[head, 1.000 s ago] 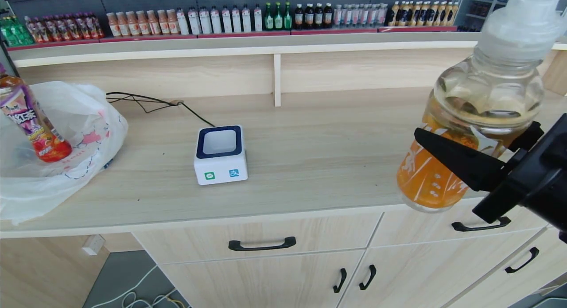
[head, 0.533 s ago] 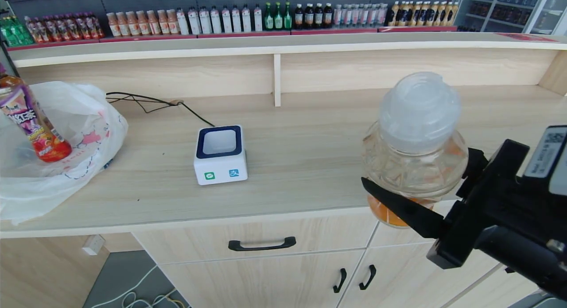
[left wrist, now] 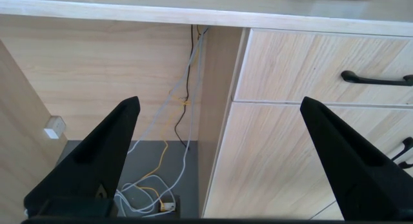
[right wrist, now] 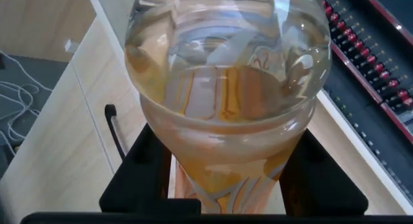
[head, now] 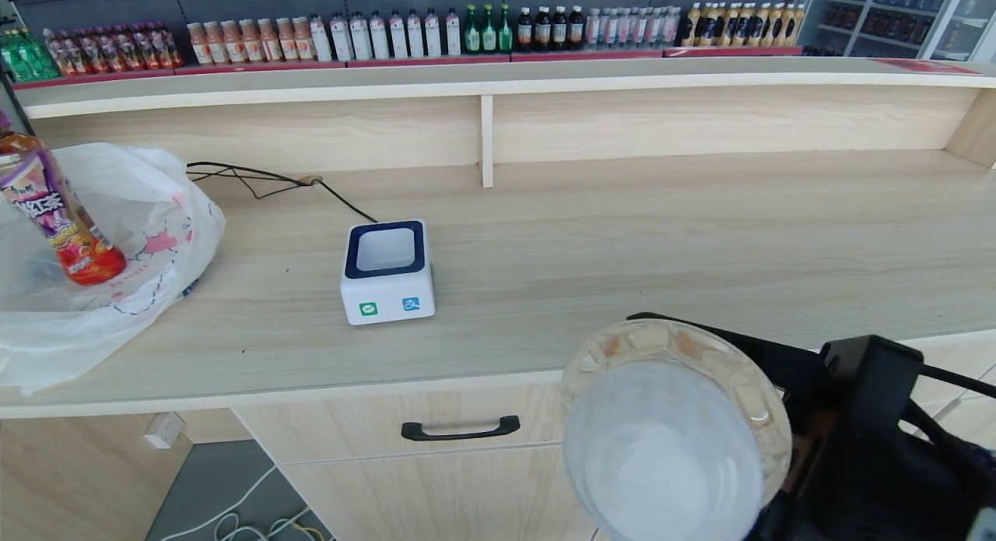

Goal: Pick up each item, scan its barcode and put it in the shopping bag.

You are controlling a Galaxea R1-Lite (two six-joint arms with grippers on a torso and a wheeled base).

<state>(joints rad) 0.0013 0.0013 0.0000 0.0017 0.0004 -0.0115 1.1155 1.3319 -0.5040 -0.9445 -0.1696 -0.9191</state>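
A clear bottle of orange drink (head: 669, 432) with a white cap is held at the lower right in the head view, its cap pointing toward the camera, in front of the counter's edge. My right gripper (head: 801, 416) is shut on the bottle (right wrist: 226, 101). The white scanner (head: 387, 270) with a dark blue frame stands on the counter's middle. A white shopping bag (head: 101, 268) lies at the left with a red-labelled tea bottle (head: 54, 214) in it. My left gripper (left wrist: 219, 159) hangs open below the counter, in front of the cabinet, with nothing between its fingers.
The wooden counter (head: 622, 237) has a raised back shelf and a vertical divider (head: 487, 140). A black cable (head: 264, 179) runs from the scanner to the back wall. Drawers with black handles (head: 459, 430) sit below. Rows of bottles line the far shelf (head: 467, 31).
My right gripper has carried the bottle down and leftward and tipped it, so its cap now faces the camera. The bag, tea bottle and scanner have not moved.
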